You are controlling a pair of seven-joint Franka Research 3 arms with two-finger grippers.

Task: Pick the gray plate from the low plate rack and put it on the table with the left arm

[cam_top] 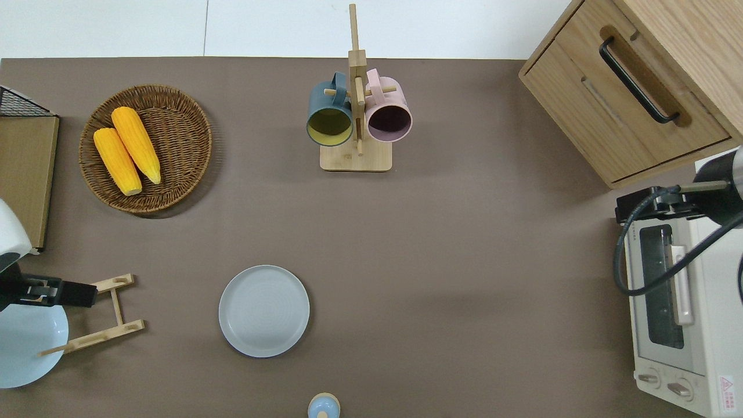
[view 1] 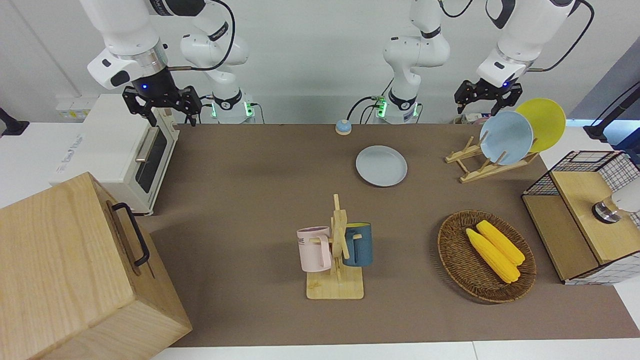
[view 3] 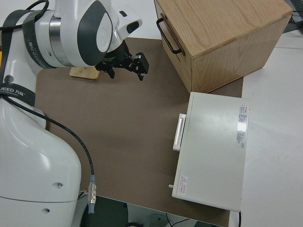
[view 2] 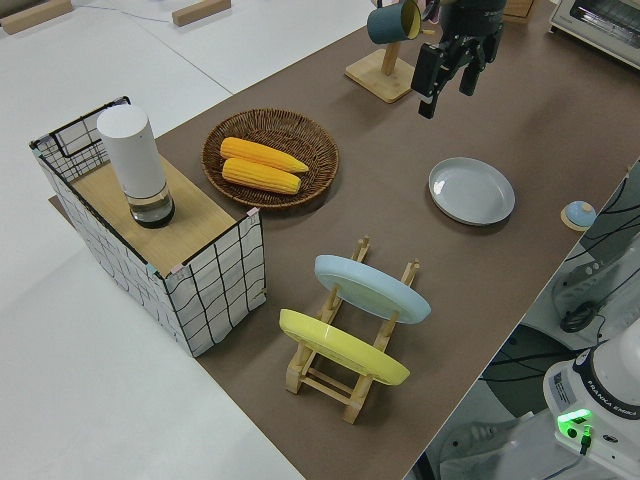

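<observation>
Lying flat: round gray plate (cam_top: 264,310), matte brown table (cam_top: 441,244).

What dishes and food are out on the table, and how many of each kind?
Plates: 3, gray flat on the table, light blue and yellow in the wooden rack
Mugs: 2, dark blue and pink
Corn cobs: 2 in the basket
Total: 7
</observation>
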